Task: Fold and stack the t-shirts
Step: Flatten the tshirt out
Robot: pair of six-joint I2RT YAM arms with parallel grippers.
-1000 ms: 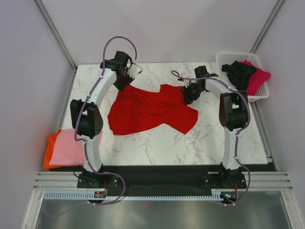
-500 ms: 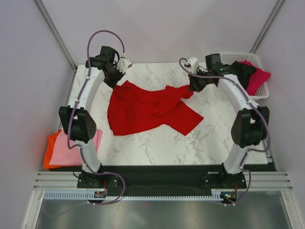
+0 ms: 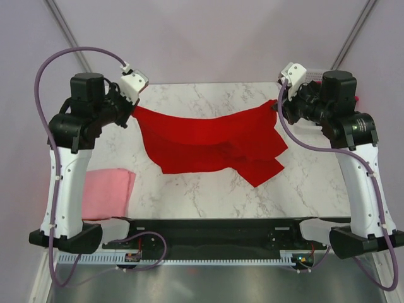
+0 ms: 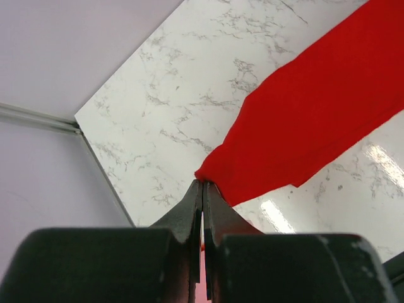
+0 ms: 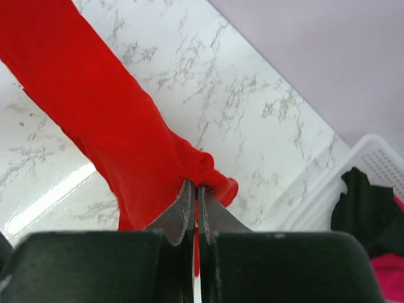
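A bright red t-shirt hangs stretched above the marble table between both arms. My left gripper is shut on its left corner; in the left wrist view the cloth runs away from the pinched tips. My right gripper is shut on the right corner, where the red cloth bunches at the tips. The shirt's lower part sags toward the table. A folded pink t-shirt lies at the left edge. Black and magenta t-shirts sit in the basket.
A white lattice basket stands at the table's back right corner, mostly hidden behind my right arm in the top view. Grey walls close the table on the left, back and right. The arm bases sit at the near edge.
Both arms have risen and spread apart, lifting the red t-shirt off the table and pulling it taut. The right gripper shut on the shirt's right corner.
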